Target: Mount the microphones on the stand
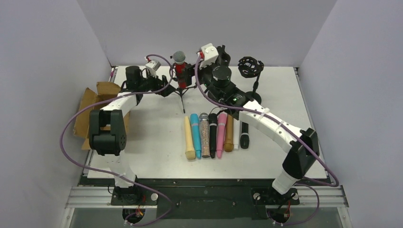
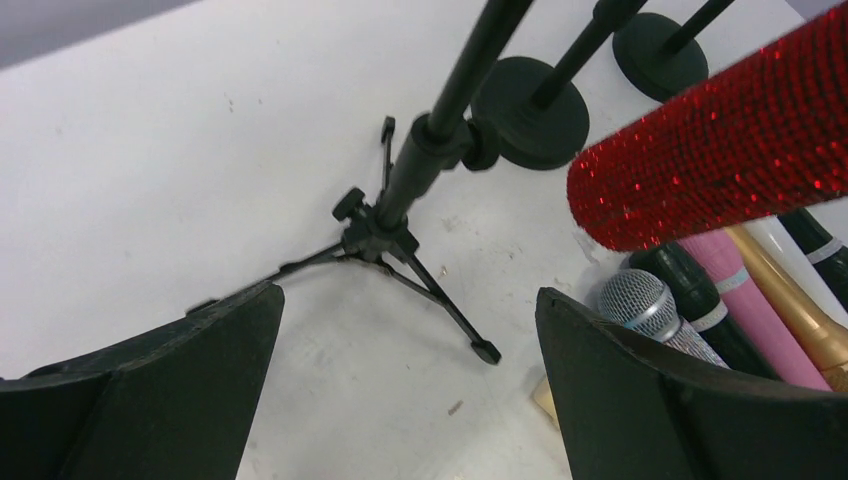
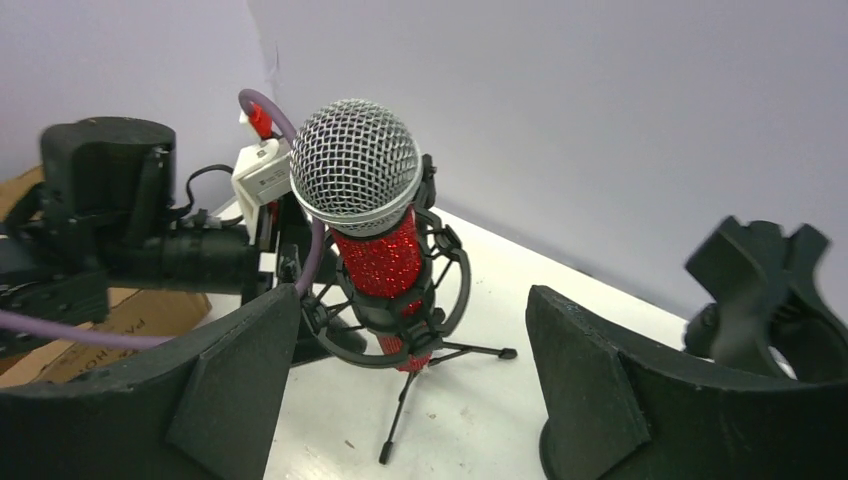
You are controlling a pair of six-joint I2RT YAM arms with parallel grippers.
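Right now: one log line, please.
red mic: in tripod stand | left gripper: open, empty | right gripper: open, empty | other mics: row on table

Brown cardboard box (image 1: pixel 92 111) against left edge of white table (image 1: pixel 152 137). Tabletop faintly scuffed. Plain grey walls (image 1: pixel 43 71) around.

Your top view looks down from above and behind the arm bases (image 1: pixel 124 194), at the frame's bottom edge, covering the whole table (image 1: pixel 152 142). Your left wrist view sits close over the tabletop, aimed steeply down past the left gripper (image 2: pixel 408 293). Your right wrist view faces level toward the back wall (image 3: pixel 600 100), past the right gripper (image 3: pixel 412 295). All three share the red microphone (image 1: pixel 181 72) on its tripod stand (image 1: pixel 183 97); top and left wrist share the microphone row (image 1: pixel 216 133).
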